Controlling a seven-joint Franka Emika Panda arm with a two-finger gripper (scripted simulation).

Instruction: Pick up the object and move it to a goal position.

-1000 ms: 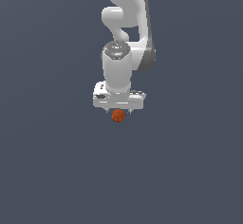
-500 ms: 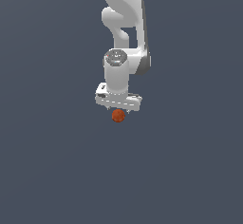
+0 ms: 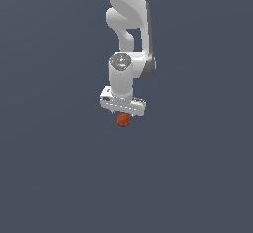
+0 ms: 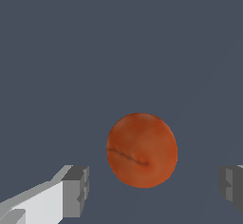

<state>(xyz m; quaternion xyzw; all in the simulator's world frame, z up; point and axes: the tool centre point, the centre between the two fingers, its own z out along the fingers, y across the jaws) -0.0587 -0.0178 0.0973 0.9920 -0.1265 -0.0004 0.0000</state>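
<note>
Between the fingertips, slightly toward the one at 8 o'clock in the wrist view, sits the ball (image 4: 142, 150): orange-red, matte, faintly mottled, with one thin dark streak across it. Resting, by the look of it, on the flat grey floor (image 3: 59, 177), though no shadow or contact line settles that. Seen from the exterior view just below the gripper (image 3: 123, 114), at its 6 o'clock, touching or nearly touching the underside of the white hand.

Spread wide, the jaws, with clear floor showing on both sides of the ball and neither pad (image 4: 76, 191) in contact; nothing held. Round, so no long axis to line up with; only centring matters. Gap to the nearer finger small, gap to the far finger at 4 o'clock distinctly larger, so probably worth a slight shift toward the near finger, or else letting the closing fingers nudge the ball to the middle. Likely next: a little more descent, if any is left, then closing at the ball's widest girth. Risk, as a judgement: a ball pinched above its middle may squirt out and roll.

Count: one ball, one arm (image 3: 129, 24), one gripper, two fingers. No goal marker visible in either view.
</note>
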